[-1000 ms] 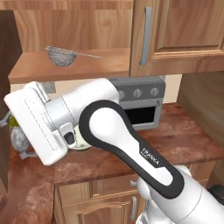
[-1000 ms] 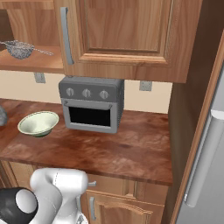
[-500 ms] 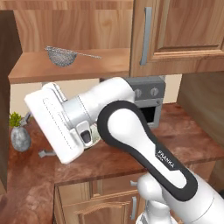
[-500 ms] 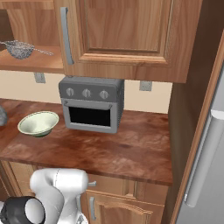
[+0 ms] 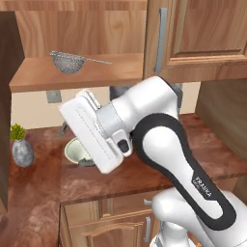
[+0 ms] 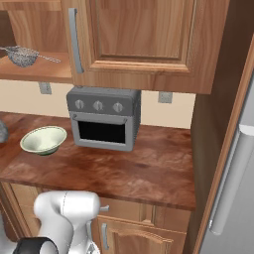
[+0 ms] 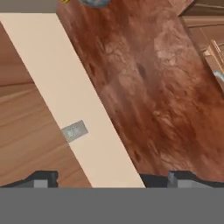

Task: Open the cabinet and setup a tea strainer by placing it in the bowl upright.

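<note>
A kitchen: wooden cabinets (image 6: 144, 39), stone counter (image 6: 129, 168), toaster oven (image 6: 104, 118)

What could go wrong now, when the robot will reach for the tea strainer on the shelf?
1. The tea strainer is small with a thin wire handle, so the open gripper may nudge it instead of gripping.
2. The bowl sits below, partly behind the arm in the left base view; the arm might bump it.

The arm hides most of the bowl (image 5: 76, 149).
</note>
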Robot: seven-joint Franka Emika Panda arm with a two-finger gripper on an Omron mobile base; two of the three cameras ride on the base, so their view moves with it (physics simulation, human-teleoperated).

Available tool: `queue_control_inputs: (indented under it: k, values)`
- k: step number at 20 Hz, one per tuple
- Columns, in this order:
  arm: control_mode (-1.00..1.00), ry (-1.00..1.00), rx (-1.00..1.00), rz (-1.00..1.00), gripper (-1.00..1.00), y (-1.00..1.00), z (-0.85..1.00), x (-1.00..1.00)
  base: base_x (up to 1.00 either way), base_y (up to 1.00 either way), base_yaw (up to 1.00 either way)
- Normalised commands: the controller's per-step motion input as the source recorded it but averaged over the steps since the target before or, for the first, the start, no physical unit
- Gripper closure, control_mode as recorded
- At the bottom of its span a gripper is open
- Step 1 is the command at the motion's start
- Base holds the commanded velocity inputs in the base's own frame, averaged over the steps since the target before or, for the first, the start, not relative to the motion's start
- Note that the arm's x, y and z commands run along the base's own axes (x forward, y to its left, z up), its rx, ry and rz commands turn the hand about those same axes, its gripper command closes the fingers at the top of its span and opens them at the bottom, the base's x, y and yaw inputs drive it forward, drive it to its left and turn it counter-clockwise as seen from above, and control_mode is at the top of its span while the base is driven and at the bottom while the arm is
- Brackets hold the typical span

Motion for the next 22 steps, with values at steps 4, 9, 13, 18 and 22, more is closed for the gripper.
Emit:
queue_control_inputs:
  k: [4, 9, 13, 18, 22]
  values:
    - [-1.0, -0.09, -0.35, -0.07, -1.0, -0.79, 0.0, 0.76, 0.0, 0.0, 0.0]
    - [-1.0, -0.08, -0.37, -0.09, -1.0, -0.79, 0.0, 0.73, 0.0, 0.0, 0.0]
    - [-1.0, -0.25, -0.41, -0.02, -1.0, -0.47, 0.0, 0.45, 0.0, 0.0, 0.0]
    - [-1.0, -0.25, -0.39, 0.19, -1.0, -0.44, -0.02, 0.29, 0.0, 0.0, 0.0]
    - [-1.0, -0.19, -0.32, 0.44, -1.0, -0.69, 0.0, 0.22, 0.0, 0.0, 0.0]
